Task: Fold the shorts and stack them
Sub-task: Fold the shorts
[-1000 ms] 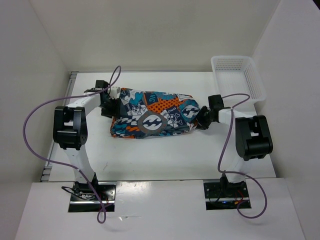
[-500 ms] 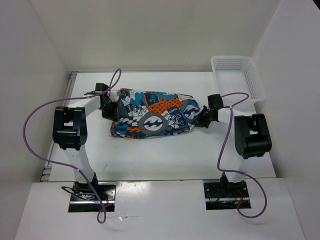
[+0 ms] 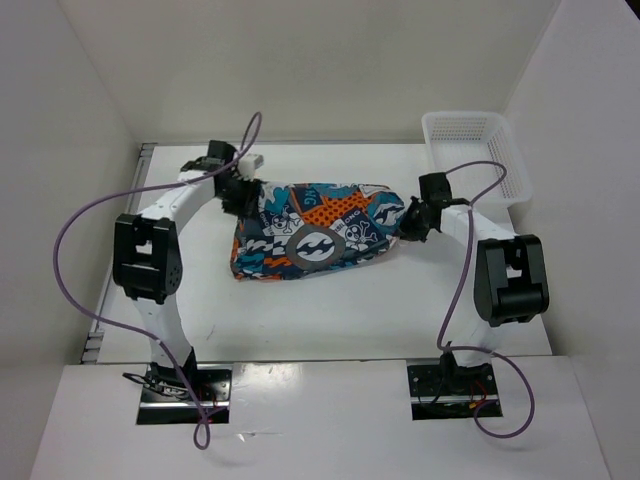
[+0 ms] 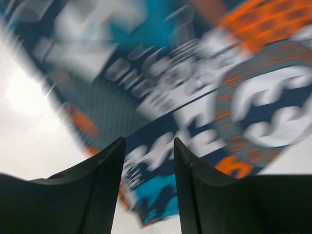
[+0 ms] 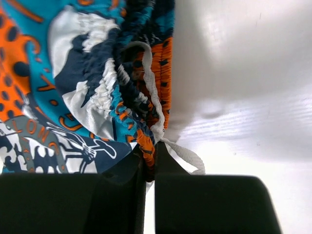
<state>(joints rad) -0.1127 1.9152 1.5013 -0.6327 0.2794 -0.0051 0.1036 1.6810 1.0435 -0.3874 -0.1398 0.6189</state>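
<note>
Because the left wrist view is smeared by motion, I cannot tell whether my left gripper (image 4: 148, 146) has any cloth pinched. Its two fingers (image 4: 105, 192) stand partway apart, with blurred print filling the gap between them. From above, my left gripper (image 3: 243, 195) sits at the left end of the shorts (image 3: 315, 232), where a corner of the fabric lies on the table below it and is hidden under the wrist.

My right gripper (image 5: 148, 173) is closed almost to a slit on the gathered waistband of the shorts (image 5: 92, 87), and a white drawstring (image 5: 183, 153) trails out just to its right. From above, my right gripper (image 3: 408, 222) meets the right end of the cloth, and the fingertips themselves are too small to make out.

The shorts lie stretched between my two grippers on the table (image 3: 330, 310), bunched rather than flat. A round grey badge (image 3: 313, 247) with a white wave shape sits near the middle. There is orange lettering on the print close to my right fingers, but the folds cut it off and I cannot read a whole word.

A white mesh basket (image 3: 475, 150) stands beyond my right gripper and off to its right, apart from the cloth. Purple cables (image 3: 75, 225) loop from both arms, one arching above my left wrist.
</note>
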